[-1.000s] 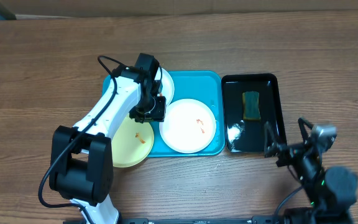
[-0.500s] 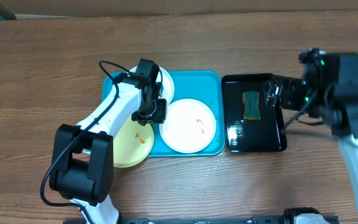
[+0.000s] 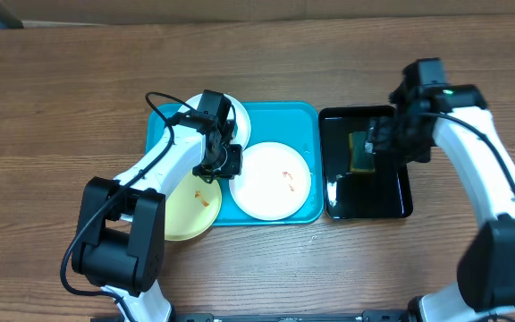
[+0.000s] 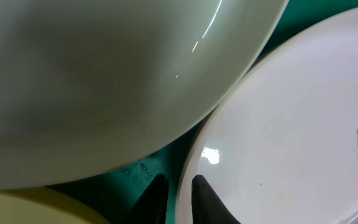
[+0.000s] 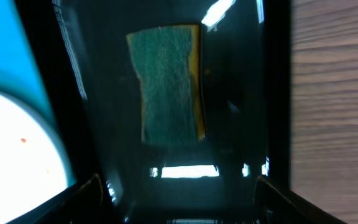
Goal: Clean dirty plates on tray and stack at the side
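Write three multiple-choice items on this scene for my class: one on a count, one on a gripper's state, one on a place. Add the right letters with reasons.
1. How many plates show overhead? A two; B three; C four.
2. The right gripper is: A shut on the sponge; B shut on a plate; C open.
3. The sponge lies: A in the black tray; B on a plate; C under a plate.
Key: 1 B, two white and one yellow-green; 2 C, its fingers stand wide apart above the sponge; 3 A, it lies flat on the tray's black floor.
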